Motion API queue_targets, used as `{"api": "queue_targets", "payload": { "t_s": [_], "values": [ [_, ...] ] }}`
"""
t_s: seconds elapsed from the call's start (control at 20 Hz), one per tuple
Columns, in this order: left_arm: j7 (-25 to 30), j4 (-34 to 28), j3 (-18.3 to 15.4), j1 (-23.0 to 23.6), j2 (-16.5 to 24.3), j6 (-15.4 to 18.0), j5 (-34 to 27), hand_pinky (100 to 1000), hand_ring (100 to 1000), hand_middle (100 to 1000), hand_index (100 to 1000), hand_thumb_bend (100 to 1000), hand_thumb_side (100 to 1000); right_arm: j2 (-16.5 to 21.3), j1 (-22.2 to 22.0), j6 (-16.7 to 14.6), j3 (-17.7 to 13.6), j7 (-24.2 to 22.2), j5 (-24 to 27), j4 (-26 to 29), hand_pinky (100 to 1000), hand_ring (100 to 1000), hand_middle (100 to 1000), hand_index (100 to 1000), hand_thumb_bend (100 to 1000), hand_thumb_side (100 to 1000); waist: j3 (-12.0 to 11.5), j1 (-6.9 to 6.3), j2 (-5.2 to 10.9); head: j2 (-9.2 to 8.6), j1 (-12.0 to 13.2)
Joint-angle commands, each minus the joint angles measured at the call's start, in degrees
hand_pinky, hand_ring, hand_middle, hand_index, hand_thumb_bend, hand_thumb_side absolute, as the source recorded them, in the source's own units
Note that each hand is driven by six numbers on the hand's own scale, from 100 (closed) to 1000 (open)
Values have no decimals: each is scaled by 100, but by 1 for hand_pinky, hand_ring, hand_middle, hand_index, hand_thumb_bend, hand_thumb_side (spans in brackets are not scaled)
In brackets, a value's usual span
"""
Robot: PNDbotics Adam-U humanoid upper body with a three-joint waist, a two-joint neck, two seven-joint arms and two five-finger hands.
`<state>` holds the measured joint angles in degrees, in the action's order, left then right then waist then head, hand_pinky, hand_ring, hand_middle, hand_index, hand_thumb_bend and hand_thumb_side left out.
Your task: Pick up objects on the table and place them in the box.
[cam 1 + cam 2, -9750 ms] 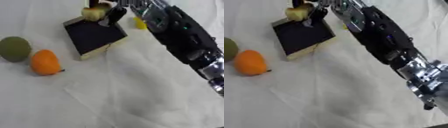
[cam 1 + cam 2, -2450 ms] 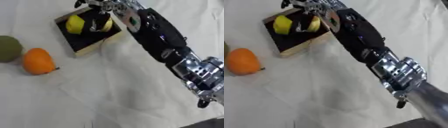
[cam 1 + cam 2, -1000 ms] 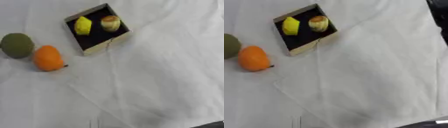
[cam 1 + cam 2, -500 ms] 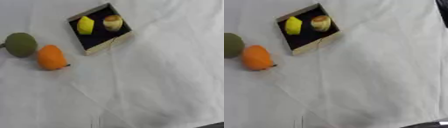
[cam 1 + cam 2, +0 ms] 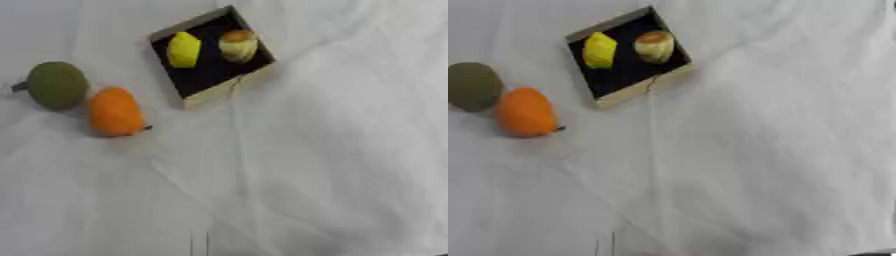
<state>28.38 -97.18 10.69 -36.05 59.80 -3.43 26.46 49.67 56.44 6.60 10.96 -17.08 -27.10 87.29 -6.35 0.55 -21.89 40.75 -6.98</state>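
Box (image 5: 208, 92): a small square box with pale walls and a black floor, set askew on the table toward the far side, left of the middle.
Yellow object (image 5: 184, 49): lies inside the box, in its far left part, on the black floor.
Tan object (image 5: 237, 45): rounded, with a darker brownish top, also inside the box, just beside the yellow object on its right; whether the two touch cannot be told.
Orange object (image 5: 114, 112): an oval orange fruit-like shape on the cloth, outside the box, to the left of its near corner.
Green object (image 5: 57, 85): a dull olive round shape, left of and slightly beyond the orange object, just beside it and perhaps touching it.
Table (image 5: 332, 150): covered with a white, creased cloth; long folds run from the box toward the near edge.
Robot hand: only the tip of the left robot hand shows, at the left edge of the left eye view, and the right robot hand shows in neither eye view, so their state cannot be told.
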Motion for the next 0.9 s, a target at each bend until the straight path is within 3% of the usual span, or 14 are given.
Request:
{"api": "queue_targets", "payload": {
  "t_s": [0.05, 0.5, 0.9],
  "values": [
    [-103, 112, 20, -265, 4, -14, 0, 872, 857, 813, 869, 655, 100, 162, 67, 1, -97, 28, 39, 11, 892, 898, 805, 876, 100, 291, -7, -71, 190, -39, -7],
    [-99, 614, 318, -1137, -588, 97, 162, 866, 856, 821, 873, 615, 100, 116, 64, 7, -108, 47, 62, -46, 892, 898, 804, 874, 100, 291, -4, -56, 197, -69, -69],
    [79, 1177, 515, -1589, -1082, 293, 279, 864, 861, 830, 876, 596, 116, 64, 76, 14, -120, 73, 95, -83, 892, 897, 804, 872, 100, 296, 22, -48, 185, -87, -70]
  ]
}}
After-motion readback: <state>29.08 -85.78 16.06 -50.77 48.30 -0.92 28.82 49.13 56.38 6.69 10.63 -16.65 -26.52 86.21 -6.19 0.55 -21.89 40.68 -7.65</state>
